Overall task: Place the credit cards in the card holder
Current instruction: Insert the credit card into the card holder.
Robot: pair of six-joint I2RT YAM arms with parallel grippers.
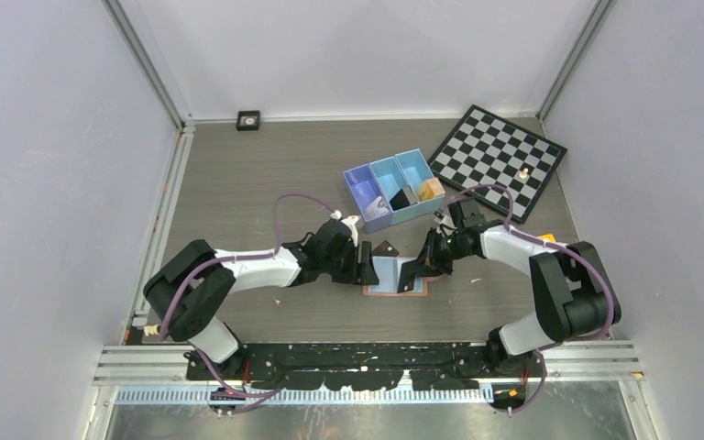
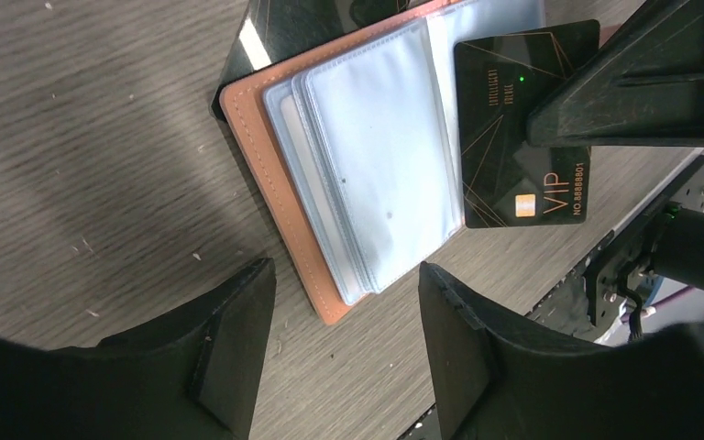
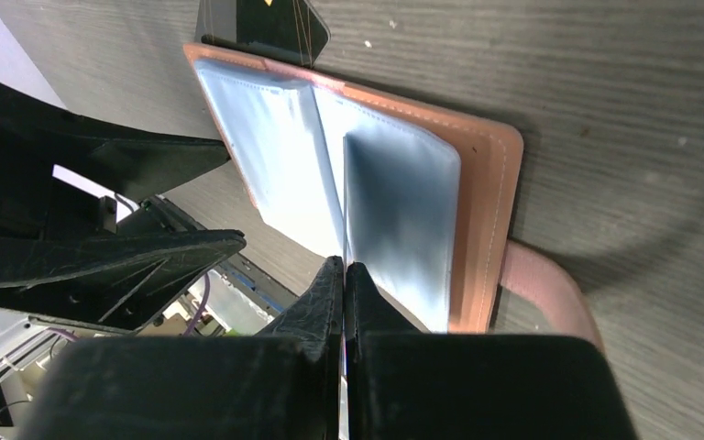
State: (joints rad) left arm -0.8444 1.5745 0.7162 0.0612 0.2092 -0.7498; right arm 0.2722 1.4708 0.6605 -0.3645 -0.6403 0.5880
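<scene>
Your table (image 1: 266, 174) — grey wood-grain top, pale specks (image 2: 192, 257) scattered on it. You have holder (image 2: 367, 156) lying open near front centre, salmon cover down, pale blue sleeves up. Black card (image 3: 261, 23) flat on wood at holder's far edge, partly tucked under it. Behind holder: three-part blue bin (image 1: 373, 179), chessboard (image 1: 497, 158) just right of it, angled. Small black square (image 1: 248, 120) at far edge — well apart from rest.

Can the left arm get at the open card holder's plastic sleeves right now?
Probably yes. The left pincer hangs open just over the card holder, with nothing between them. The credit card gripped in the right pincer hangs over its other half only.
</scene>
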